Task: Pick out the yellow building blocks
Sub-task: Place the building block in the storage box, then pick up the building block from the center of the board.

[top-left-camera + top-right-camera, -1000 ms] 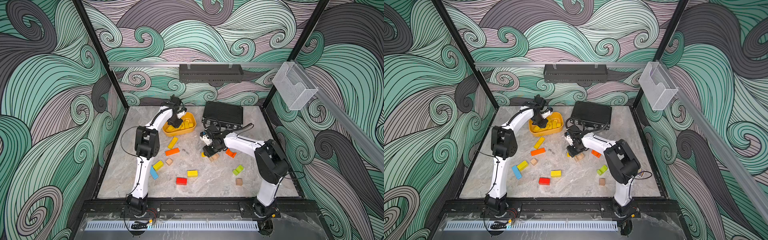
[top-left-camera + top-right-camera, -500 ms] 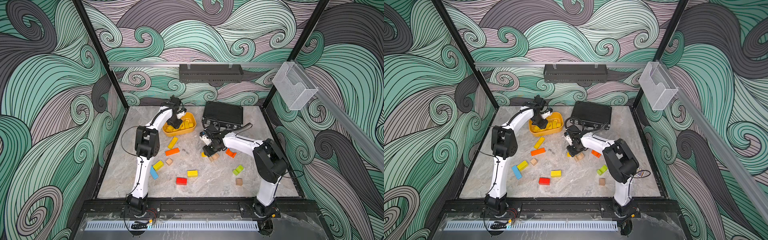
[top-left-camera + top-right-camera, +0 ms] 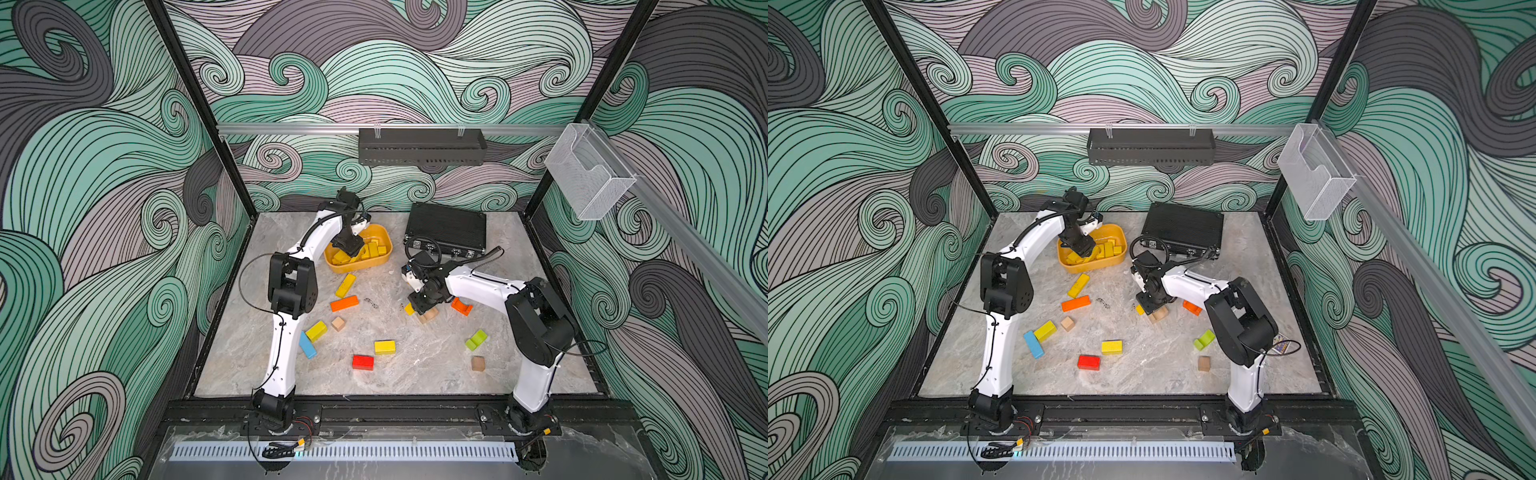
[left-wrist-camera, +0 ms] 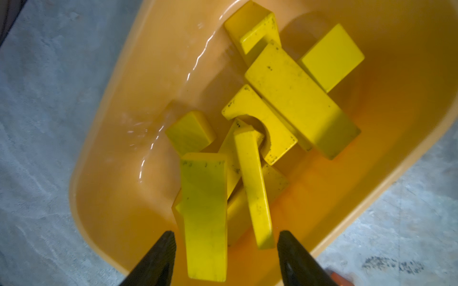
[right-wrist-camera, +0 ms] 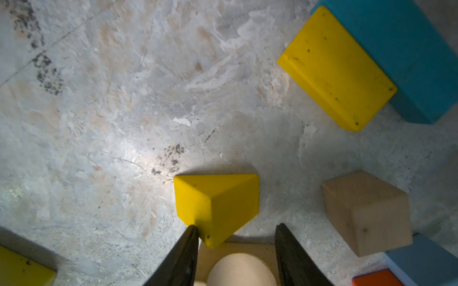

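Several yellow building blocks [image 4: 292, 99] lie piled in the orange-yellow tub [image 3: 361, 268]. My left gripper [image 4: 226, 235] hangs over the tub, open, with a yellow bar [image 4: 205, 213] loose between its fingers and touching neither. More yellow blocks rest on the table: a long bar [image 3: 345, 285], two bricks [image 3: 316, 331] [image 3: 385, 347], and a small wedge [image 5: 218, 203]. My right gripper [image 5: 236, 232] is low over the table and open. One fingertip [image 5: 193, 235] touches the wedge's corner, and a plain wood block [image 5: 238, 267] lies between the fingers.
Around them are an orange bar [image 3: 344, 303], an orange arch [image 3: 461, 306], a green block [image 3: 476, 339], a red brick [image 3: 363, 362], a blue bar [image 3: 307, 345] and two plain wood cubes [image 3: 338, 323] [image 3: 478, 363]. A black case [image 3: 446, 228] stands at the back right.
My left gripper has opened over the tub and let go of the yellow bar. The right arm has hardly moved.
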Available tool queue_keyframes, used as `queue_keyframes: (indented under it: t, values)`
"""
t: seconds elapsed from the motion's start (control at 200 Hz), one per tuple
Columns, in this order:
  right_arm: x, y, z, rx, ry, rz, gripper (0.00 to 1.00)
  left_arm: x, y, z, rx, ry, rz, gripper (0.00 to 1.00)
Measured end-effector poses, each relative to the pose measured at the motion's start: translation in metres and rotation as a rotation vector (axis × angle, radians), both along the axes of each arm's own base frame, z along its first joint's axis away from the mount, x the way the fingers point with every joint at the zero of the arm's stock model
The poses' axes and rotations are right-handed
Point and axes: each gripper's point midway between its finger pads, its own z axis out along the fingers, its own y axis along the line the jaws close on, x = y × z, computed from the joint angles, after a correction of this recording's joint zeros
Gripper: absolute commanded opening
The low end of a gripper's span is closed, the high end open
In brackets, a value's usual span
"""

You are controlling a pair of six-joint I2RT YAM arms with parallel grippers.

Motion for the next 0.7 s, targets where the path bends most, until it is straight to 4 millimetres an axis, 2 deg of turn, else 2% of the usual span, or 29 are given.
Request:
queue_keyframes:
  t: [0.115,0.28,0.385,0.48,0.695]
  values:
    - [-0.001,0.000,-0.007,-0.023,0.006,0.013,0.52,-0.005,0.006,0.031,-0.026,-0.037,0.009,0.67]
    - [-0.005,0.002,-0.011,-0.030,0.020,0.026,0.50,-0.015,0.014,0.086,-0.082,-0.126,0.022,0.67]
    - [-0.008,0.004,-0.011,-0.014,0.038,0.008,0.50,-0.026,0.018,0.106,-0.104,-0.153,0.024,0.67]
    - [-0.011,0.005,-0.010,-0.002,0.064,-0.032,0.50,-0.034,0.020,0.108,-0.115,-0.146,0.027,0.67]
    - [-0.011,0.015,-0.003,0.058,0.118,-0.176,0.51,-0.046,0.024,0.086,-0.110,-0.077,0.035,0.67]
